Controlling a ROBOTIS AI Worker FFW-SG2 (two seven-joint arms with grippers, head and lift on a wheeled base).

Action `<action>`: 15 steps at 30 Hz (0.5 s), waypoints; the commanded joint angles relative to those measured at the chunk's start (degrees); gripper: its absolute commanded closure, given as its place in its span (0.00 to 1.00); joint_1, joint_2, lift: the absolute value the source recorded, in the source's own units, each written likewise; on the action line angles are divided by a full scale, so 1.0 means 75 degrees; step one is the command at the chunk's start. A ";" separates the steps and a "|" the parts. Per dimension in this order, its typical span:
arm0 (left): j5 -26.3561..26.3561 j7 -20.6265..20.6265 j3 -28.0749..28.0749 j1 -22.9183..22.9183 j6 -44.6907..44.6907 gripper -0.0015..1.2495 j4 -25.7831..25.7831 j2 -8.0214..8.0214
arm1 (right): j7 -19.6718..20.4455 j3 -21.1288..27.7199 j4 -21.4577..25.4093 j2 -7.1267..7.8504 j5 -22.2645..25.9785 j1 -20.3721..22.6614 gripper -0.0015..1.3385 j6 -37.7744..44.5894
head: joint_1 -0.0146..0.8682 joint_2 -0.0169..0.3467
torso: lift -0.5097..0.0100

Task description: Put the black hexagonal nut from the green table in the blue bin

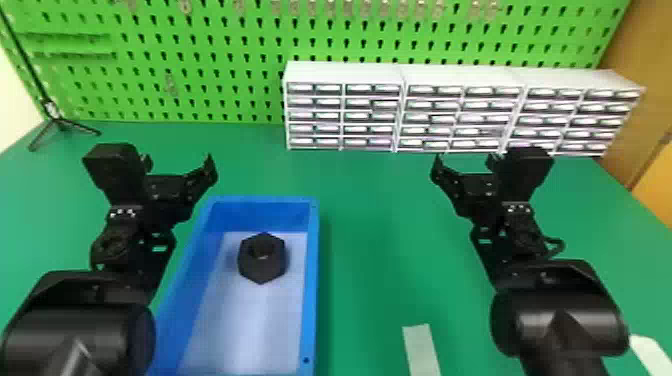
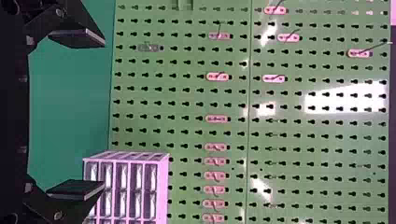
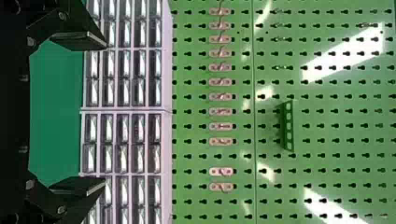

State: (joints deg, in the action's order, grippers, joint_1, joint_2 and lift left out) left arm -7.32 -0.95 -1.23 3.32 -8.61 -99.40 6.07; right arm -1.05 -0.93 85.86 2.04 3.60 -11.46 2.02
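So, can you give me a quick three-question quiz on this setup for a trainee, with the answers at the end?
1. True or false: the black nut is inside the blue bin.
2. What stands on the green table in front of the pegboard? (a) a red toolbox (b) white drawer cabinets (c) a glass jar
3. Fill in: the left hand and the right hand are both ____.

Key: 1 true; 2 b; 3 open.

The nut (image 1: 261,271) is plain black, the bin (image 1: 312,280) blue with a pale floor (image 1: 245,320), the table (image 1: 370,240) deep green. The far pegboard (image 1: 245,52) is brighter green, patterned with rows of dark slots. White drawer units (image 1: 345,72) repeat dark and pale rectangles.
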 commanded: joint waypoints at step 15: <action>0.0063 -0.0003 -0.0011 -0.0010 0.0000 0.16 0.0035 -0.0001 | 0.0000 0.0042 -0.0034 0.0021 -0.0012 0.0052 0.19 0.0035 | 0.79 0.12 | 0.80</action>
State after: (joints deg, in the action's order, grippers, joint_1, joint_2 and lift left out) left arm -6.91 -0.97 -1.37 3.24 -8.61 -99.23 6.06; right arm -1.05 -0.57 85.66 2.21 3.51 -11.08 2.25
